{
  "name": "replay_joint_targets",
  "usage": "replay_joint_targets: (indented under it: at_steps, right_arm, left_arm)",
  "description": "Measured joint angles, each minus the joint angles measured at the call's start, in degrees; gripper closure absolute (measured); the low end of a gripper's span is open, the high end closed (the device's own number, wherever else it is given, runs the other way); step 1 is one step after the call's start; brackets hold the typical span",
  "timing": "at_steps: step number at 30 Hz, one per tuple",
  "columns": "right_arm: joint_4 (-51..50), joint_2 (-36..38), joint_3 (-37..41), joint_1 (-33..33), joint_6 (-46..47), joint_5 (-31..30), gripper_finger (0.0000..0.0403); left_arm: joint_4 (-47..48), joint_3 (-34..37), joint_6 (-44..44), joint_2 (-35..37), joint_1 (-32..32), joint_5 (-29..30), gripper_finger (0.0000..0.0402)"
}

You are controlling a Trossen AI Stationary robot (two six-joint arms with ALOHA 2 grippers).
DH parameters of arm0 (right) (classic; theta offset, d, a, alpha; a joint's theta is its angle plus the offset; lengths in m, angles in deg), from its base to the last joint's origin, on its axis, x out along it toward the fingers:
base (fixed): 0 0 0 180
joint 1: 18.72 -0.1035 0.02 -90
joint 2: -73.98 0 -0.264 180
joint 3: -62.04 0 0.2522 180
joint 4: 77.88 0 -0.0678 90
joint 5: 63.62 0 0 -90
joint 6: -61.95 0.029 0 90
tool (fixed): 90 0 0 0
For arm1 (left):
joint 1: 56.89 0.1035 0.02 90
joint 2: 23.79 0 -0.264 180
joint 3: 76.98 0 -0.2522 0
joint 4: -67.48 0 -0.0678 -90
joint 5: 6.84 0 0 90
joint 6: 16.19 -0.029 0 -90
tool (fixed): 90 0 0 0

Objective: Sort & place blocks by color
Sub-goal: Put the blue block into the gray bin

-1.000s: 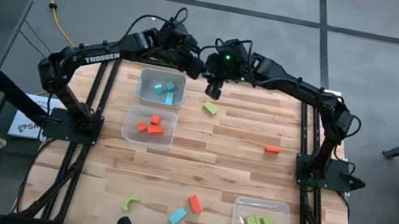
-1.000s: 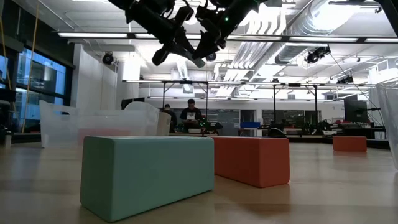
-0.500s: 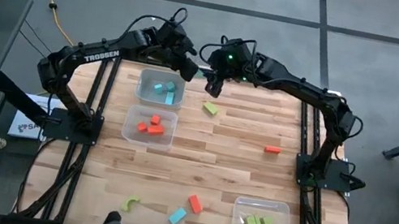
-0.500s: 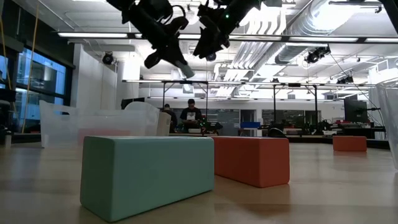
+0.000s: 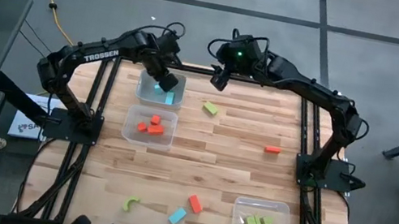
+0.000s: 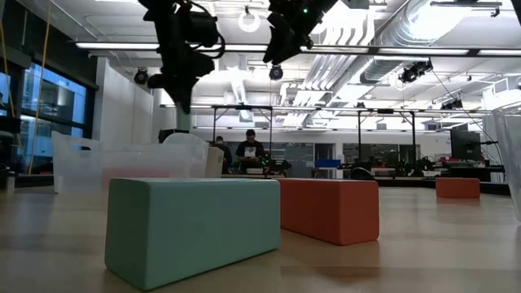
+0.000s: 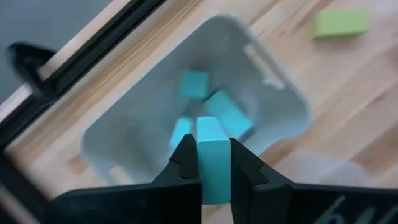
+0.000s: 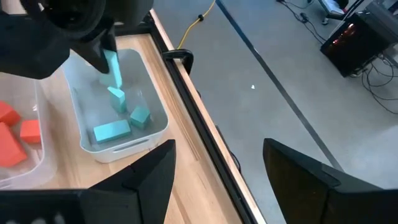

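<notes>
My left gripper (image 5: 165,81) hangs over the clear bin of cyan blocks (image 5: 160,90) at the table's far left, shut on a cyan block (image 7: 210,152). Several cyan blocks (image 7: 221,115) lie on that bin's floor. My right gripper (image 5: 219,78) stands open and high over the far edge, near the middle, with nothing between its fingers (image 8: 149,177). Loose on the table lie a green block (image 5: 210,109), a red block (image 5: 273,150), a second red block (image 5: 195,203), a cyan block (image 5: 178,216) and a green arch (image 5: 132,202). My left gripper pinches the cyan block by its two long sides (image 7: 200,163) between its two fingers. The fingers point steeply down and lie along the block. The block's lower end (image 8: 115,78) sticks out below the fingertips, clear above the bin's floor.
A clear bin with red blocks (image 5: 150,126) stands just nearer than the cyan bin. A clear bin with green blocks (image 5: 260,221) stands at the near right. The black frame rail (image 8: 186,93) runs along the far edge. The table's middle is bare wood.
The two grippers, close together a second ago over the far edge, have parted. My left gripper has swung toward the table's left and down, tipping from slanted to steeply downward, carrying the cyan block over the cyan bin. My right gripper has risen a little.
</notes>
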Motion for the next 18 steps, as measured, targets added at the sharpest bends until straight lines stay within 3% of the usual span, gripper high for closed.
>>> replay_joint_targets:
  at_steps: [4, 18]
  right_arm:
    - [-0.05, 0.02, 0.0, 0.07, -0.01, 0.0, 0.0171]
    - [-0.01, 0.01, 0.0, 0.07, 0.0, 0.15, 0.0171]
  left_arm:
    - [1.17, 2.66, 0.02, 0.08, 0.32, 3.91, 0.0395]
    - [-4.49, 11.13, 1.68, 0.0, 3.44, 8.36, 0.0394]
